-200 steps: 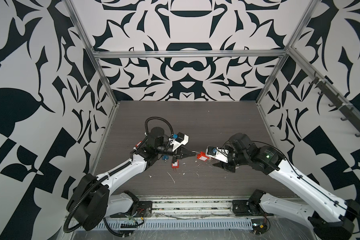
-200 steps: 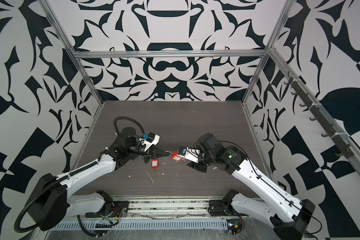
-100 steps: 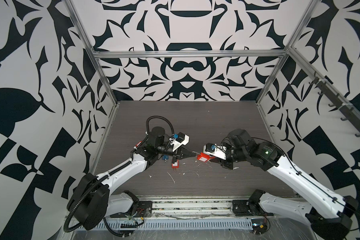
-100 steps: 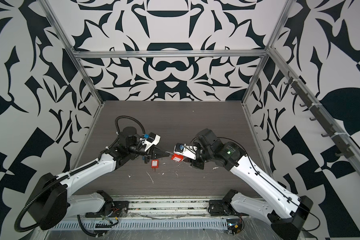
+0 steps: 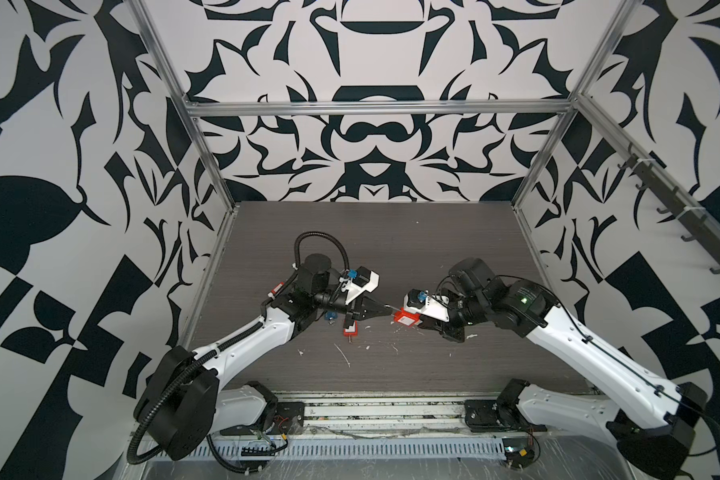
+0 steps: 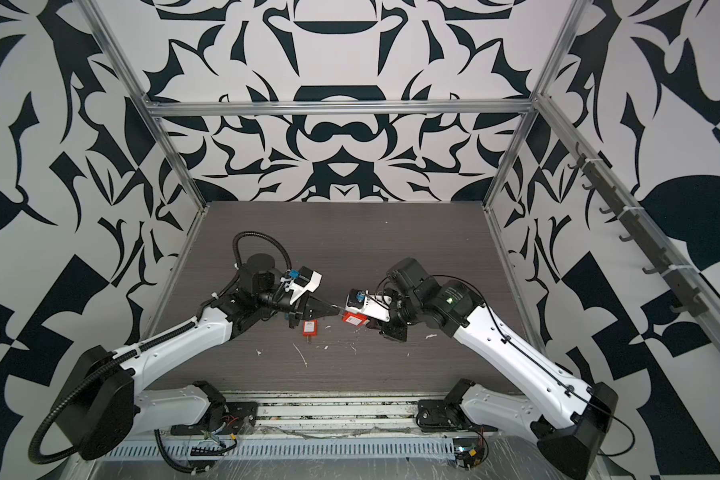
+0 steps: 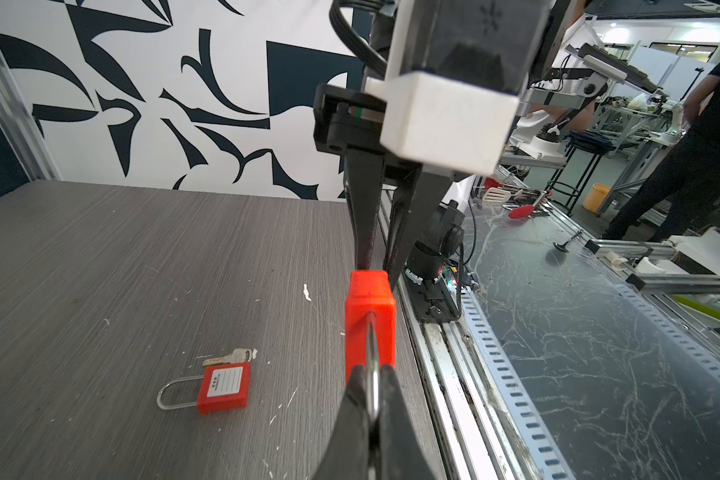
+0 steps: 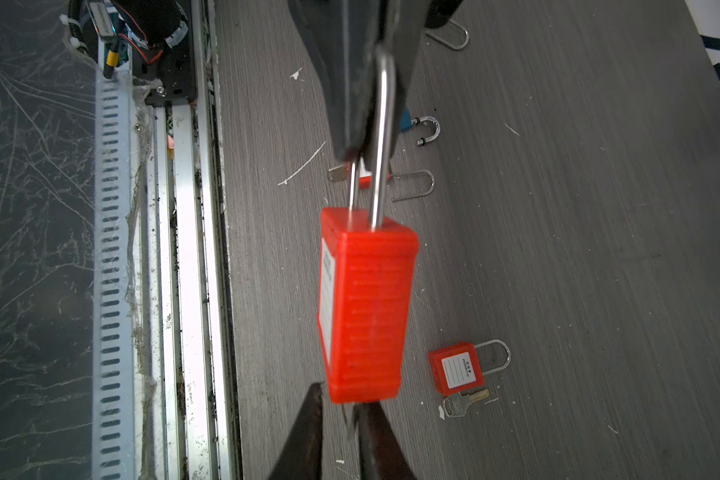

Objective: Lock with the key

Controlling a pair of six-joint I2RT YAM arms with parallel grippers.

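A red padlock (image 7: 371,316) hangs in the air between the two arms, seen in both top views (image 5: 406,319) (image 6: 352,319). My left gripper (image 7: 373,399) is shut on its steel shackle (image 8: 381,137). The lock's body (image 8: 366,307) points towards my right gripper (image 8: 341,395). A thin silver key (image 8: 350,422) sticks out of the body's underside between the right fingers. It lies against one finger, and a narrow gap shows between it and the other finger (image 8: 308,424).
Another red padlock (image 8: 458,374) with a loose key (image 8: 462,403) lies on the grey table (image 7: 100,270). Farther off are a blue padlock (image 8: 406,120) and two more red ones (image 8: 364,180). White scraps litter the table, and a metal rail (image 7: 454,374) runs along its front edge.
My right gripper has moved in towards the held padlock and its jaws have narrowed round the key. The left arm has kept still with the shackle.
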